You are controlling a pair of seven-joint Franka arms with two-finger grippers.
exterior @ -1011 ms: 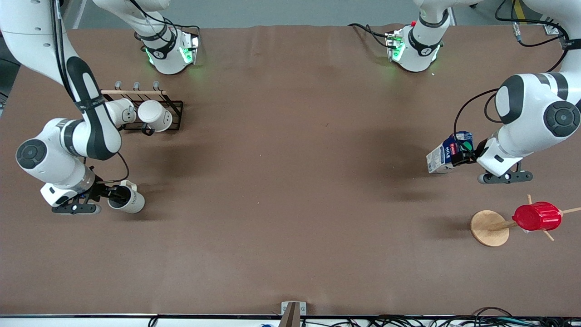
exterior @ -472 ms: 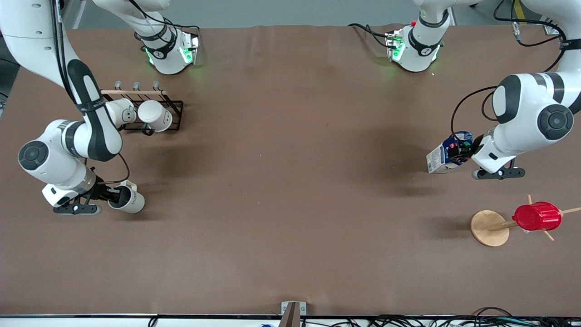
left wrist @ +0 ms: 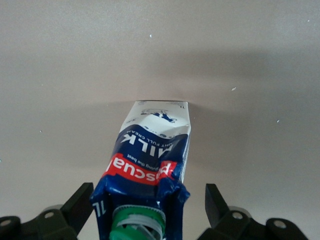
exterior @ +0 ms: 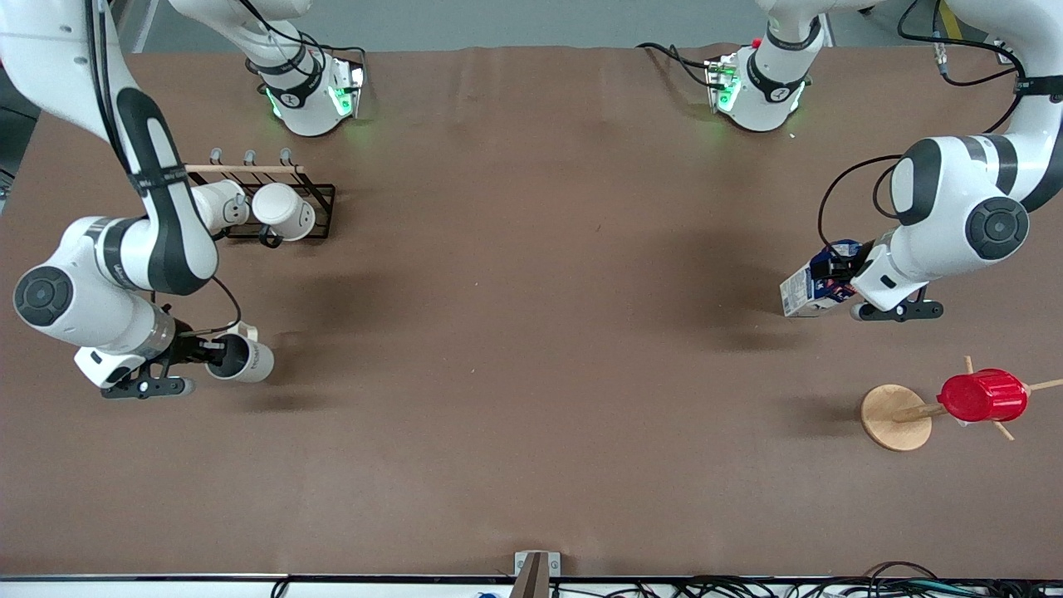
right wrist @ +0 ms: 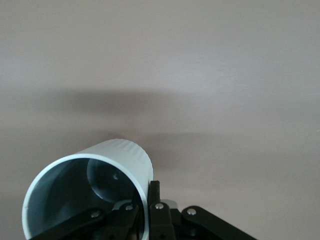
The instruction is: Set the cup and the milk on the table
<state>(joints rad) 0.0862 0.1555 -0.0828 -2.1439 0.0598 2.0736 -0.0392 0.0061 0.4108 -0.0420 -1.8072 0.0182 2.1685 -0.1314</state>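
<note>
The off-white cup [exterior: 249,362] with its dark grey inside is held upright in my right gripper [exterior: 217,352], a little above the brown table [exterior: 531,332] near the right arm's end. In the right wrist view the gripper [right wrist: 147,200] pinches the cup's [right wrist: 90,195] rim, one finger inside and one outside. The white and blue milk carton [exterior: 804,291] appears to rest upright on the table near the left arm's end. My left gripper [exterior: 840,272] is at its top. In the left wrist view the gripper [left wrist: 149,197] is open around the carton [left wrist: 150,155], one finger touching it and the other apart.
A black wire rack [exterior: 322,198] with two plain white mugs [exterior: 282,211] stands farther from the front camera than the held cup. A wooden stand [exterior: 895,417] carrying a red ribbed cup [exterior: 982,395] stands nearer to the camera than the milk.
My right gripper has raised the cup and carried it slightly toward the table's middle. My left wrist has swung over the carton's top, hiding the green cap; the carton has stayed put.
</note>
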